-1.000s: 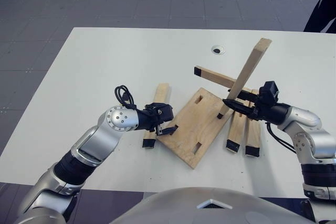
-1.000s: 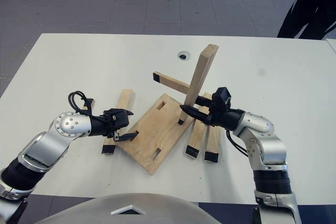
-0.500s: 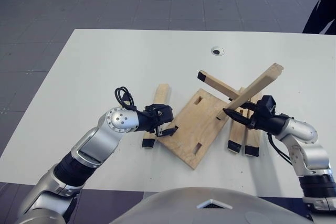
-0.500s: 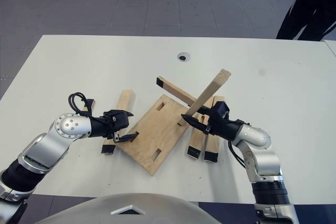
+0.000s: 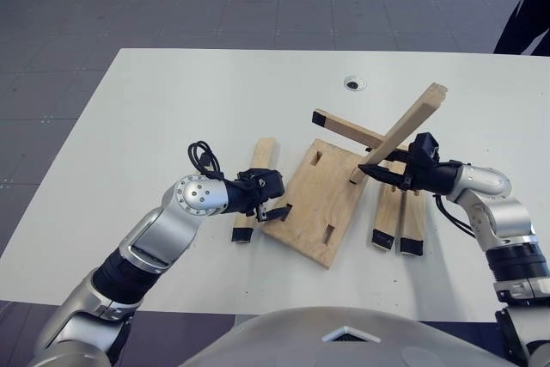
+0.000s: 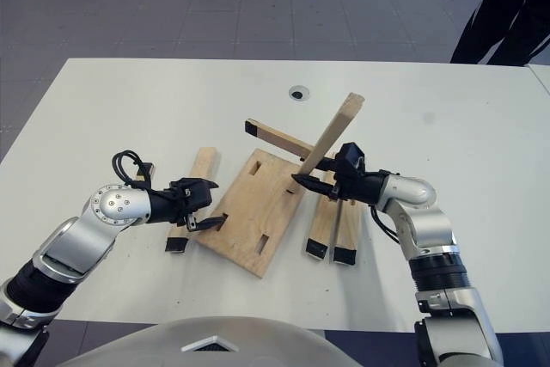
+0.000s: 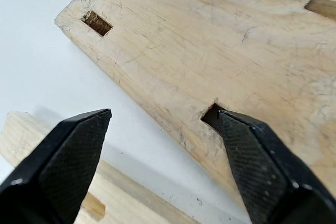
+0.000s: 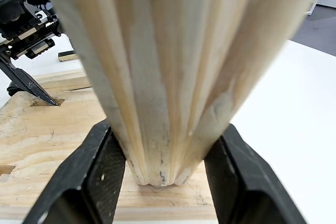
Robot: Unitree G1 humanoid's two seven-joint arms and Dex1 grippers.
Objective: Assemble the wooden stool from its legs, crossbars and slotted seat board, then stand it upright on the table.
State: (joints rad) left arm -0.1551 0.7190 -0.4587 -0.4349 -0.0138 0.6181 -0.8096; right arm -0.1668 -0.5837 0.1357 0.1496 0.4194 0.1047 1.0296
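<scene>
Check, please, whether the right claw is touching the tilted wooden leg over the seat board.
Touching. The right wrist view shows the right claw clamped flat against opposite sides of the leg near its lower end, with no gap on either side.

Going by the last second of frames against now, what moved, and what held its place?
The right gripper, shut on the wooden leg, tipped it from near upright down toward the robot's right, then partly back up. The leg's lower end stays on the seat board, which has turned slightly. The left gripper stays open at the board's left edge, and the loose leg beside it lies as before.
</scene>
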